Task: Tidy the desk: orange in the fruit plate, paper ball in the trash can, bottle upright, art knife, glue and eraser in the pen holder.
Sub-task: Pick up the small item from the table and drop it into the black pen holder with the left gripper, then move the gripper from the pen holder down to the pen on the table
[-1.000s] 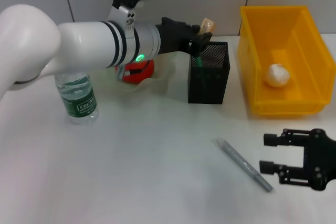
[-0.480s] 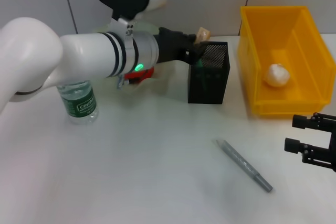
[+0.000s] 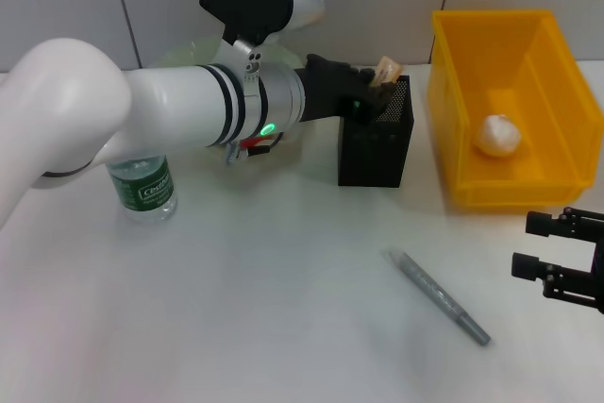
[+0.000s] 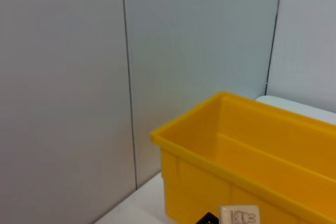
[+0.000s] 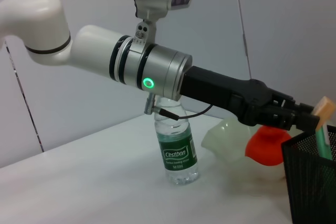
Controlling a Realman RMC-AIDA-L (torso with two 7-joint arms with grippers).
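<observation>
The left gripper (image 3: 377, 90) reaches across at about twelve o'clock on the table, its black fingers clenched on the eraser (image 3: 386, 71), a small tan block with dark print, held right over the open top of the pen holder (image 3: 376, 143). That holder is a black metal mesh cup, square in section, with a green stick (image 5: 322, 142) standing inside. At two o'clock sits the trash can (image 3: 528, 35), a glossy yellow rectangular bin with a sloped front lip; the wrinkled white paper ball (image 3: 497, 135) lies on its floor. A narrow strip of bare table separates bin and holder. At nine o'clock the bottle (image 3: 142, 186) stands upright, clear plastic, green label reading "Cestbon". Behind the arm, the orange (image 5: 266, 146) rests against the pale, wavy-rimmed fruit plate (image 5: 227, 140). A slim grey art knife (image 3: 439, 296) lies diagonally at five o'clock, open tabletop around it. The right gripper (image 3: 547, 253) hovers at four o'clock, fingers spread, empty.
</observation>
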